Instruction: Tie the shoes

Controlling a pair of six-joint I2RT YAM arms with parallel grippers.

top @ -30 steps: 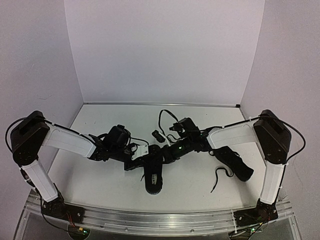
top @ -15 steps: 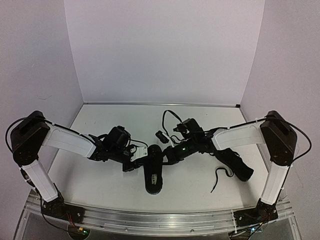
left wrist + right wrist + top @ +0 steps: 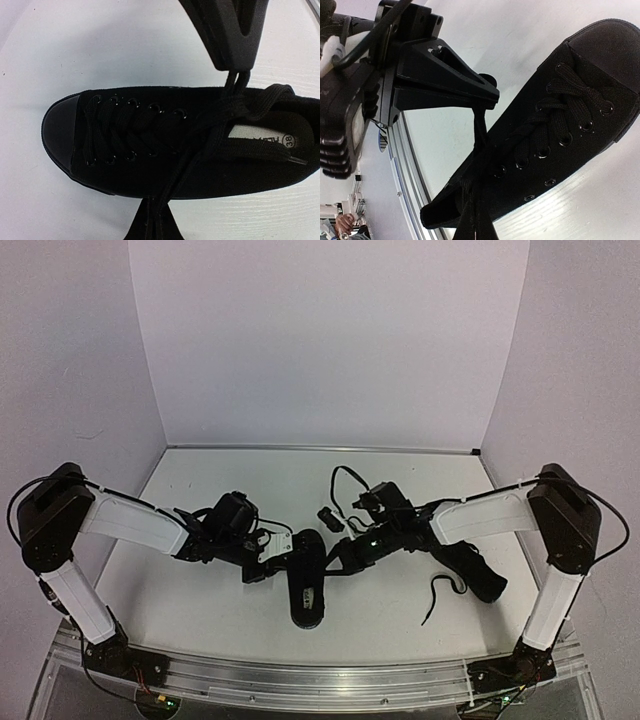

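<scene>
Where the centre shoe point(image 3: 307, 590) lies nearest the bases, its insole label point(image 3: 260, 137) reads "38" in a circle; the other print is illegible. Left gripper point(image 3: 272, 560) and right gripper point(image 3: 340, 555) flank this shoe, each pinched fully shut on its lace point(image 3: 220, 112). Second shoe point(image 3: 470, 565) lies well right. Versus a second ago: left jaws have stayed shut and the right elbow has swung outward.

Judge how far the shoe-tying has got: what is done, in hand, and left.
Done: the middle shoe is laced through its eyelets, and a bow is formed. In hand: the left gripper and the right gripper are each shut on one of its laces. Left: pulling the bow tight here, then the second shoe, whose lace lies loose.
</scene>
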